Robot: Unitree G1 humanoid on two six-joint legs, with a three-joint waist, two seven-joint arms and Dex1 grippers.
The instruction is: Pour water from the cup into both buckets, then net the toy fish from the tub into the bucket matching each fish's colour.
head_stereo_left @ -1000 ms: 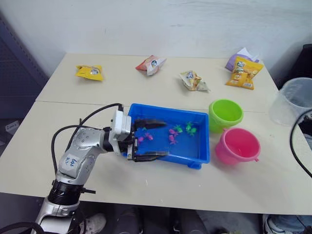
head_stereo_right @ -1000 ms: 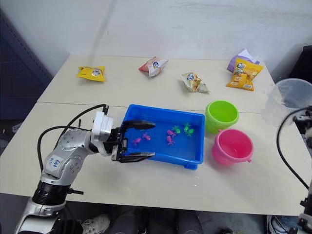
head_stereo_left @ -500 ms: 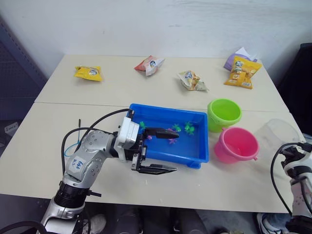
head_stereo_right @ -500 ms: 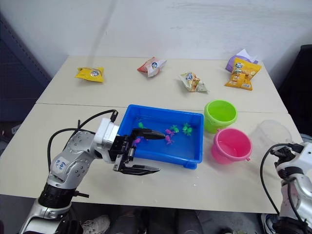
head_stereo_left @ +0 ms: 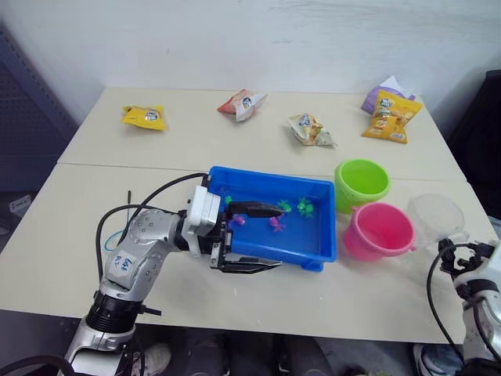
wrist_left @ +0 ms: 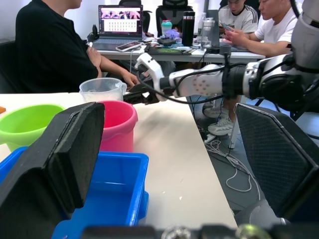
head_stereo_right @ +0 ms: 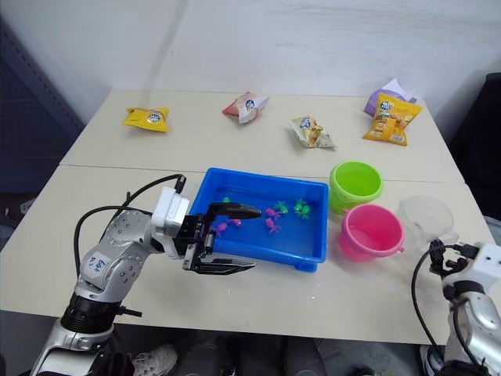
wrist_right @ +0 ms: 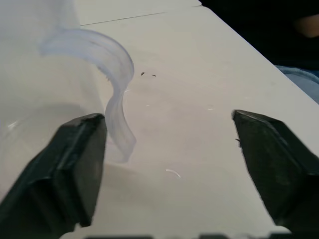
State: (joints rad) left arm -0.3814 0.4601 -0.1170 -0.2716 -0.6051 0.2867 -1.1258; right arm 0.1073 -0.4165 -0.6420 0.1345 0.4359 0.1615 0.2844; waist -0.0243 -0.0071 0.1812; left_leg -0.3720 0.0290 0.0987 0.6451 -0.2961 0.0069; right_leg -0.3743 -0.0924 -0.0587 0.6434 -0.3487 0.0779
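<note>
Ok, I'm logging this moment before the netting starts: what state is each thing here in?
Cup: upright on the table, released.
Right gripper: open beside the cup's handle.
Left gripper: open, held in the air above the tub's near left part.
Tub: flat, pink and green fish inside.
Green bucket: upright.
Pink bucket: upright.

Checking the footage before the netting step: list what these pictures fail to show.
- Net: I cannot find it.
- Fish: too small in the head views to count by colour; the left gripper covers part of the tub.
- Cup: cut off by the right wrist view's edge; water level unclear.
- Pink bucket: inside hidden by a finger in the left wrist view.
</note>
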